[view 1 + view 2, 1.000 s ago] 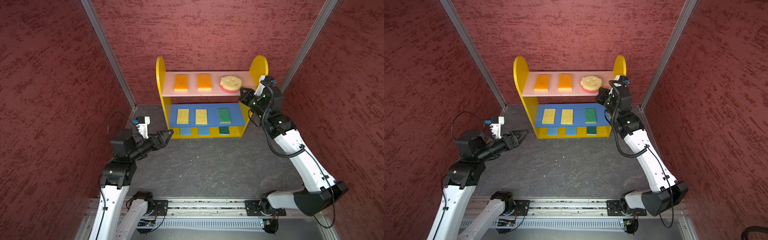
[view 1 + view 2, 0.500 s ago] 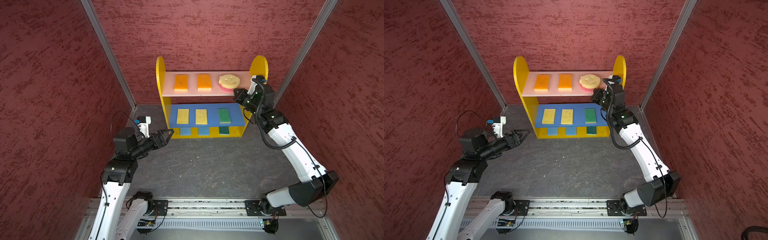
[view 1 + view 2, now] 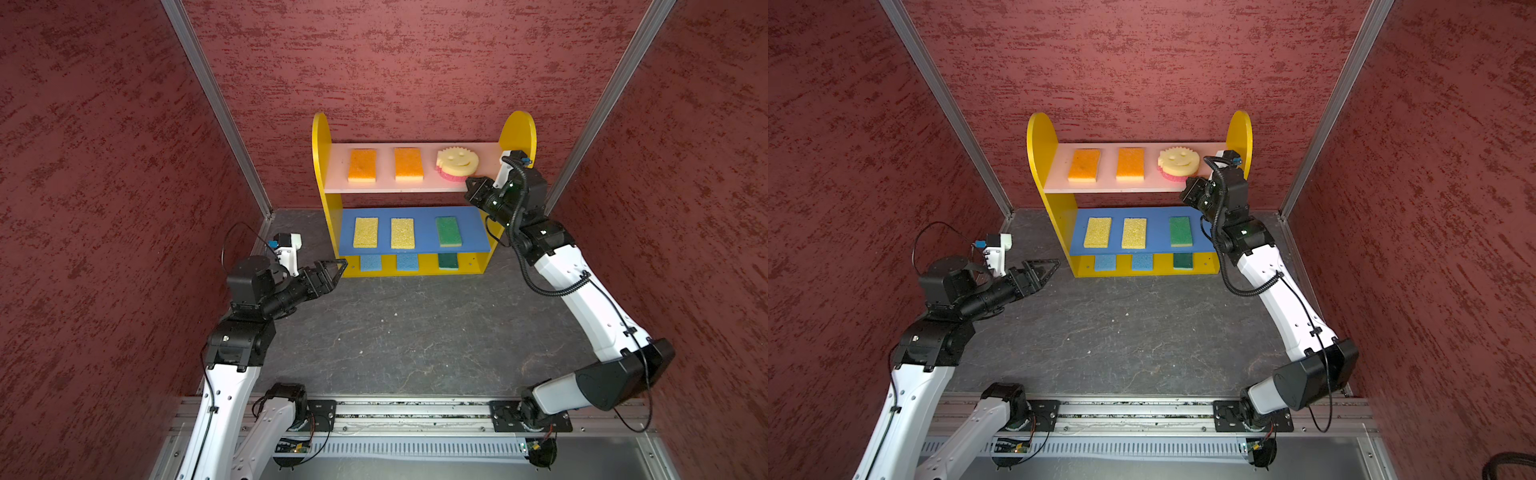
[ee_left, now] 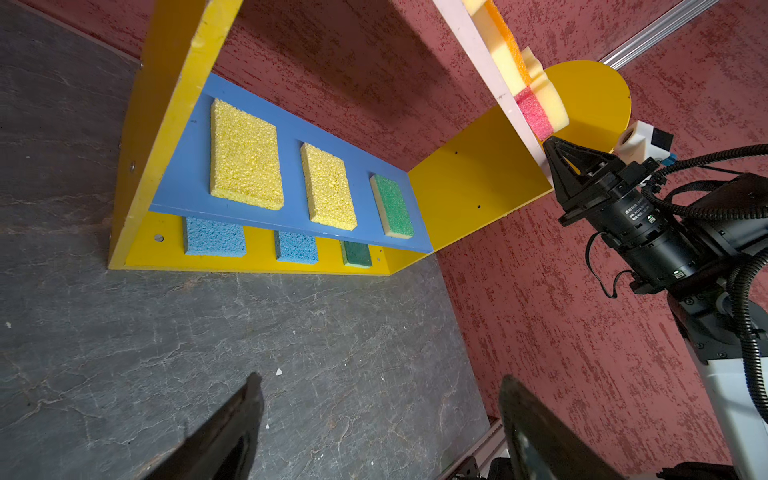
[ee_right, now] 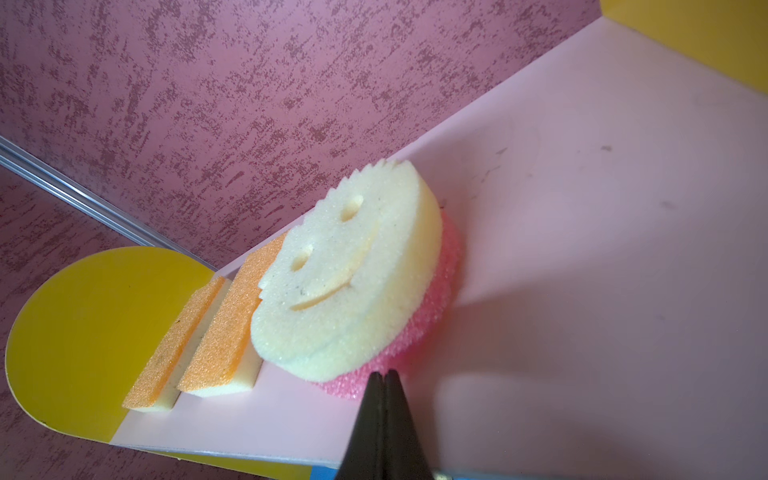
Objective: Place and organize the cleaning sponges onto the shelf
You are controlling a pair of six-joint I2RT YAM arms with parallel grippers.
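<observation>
Touching smiley sponge, closed right pincer, motor label unreadable

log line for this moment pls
left claw: open, empty, short of shelf | right claw: shut, tip at smiley sponge pink edge | sponges: all nine shelved, three per board

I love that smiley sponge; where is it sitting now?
In both top views the smiley sponge lies at the right end of the pink top board, beside an orange sponge, the shut right gripper at its rim.
</observation>
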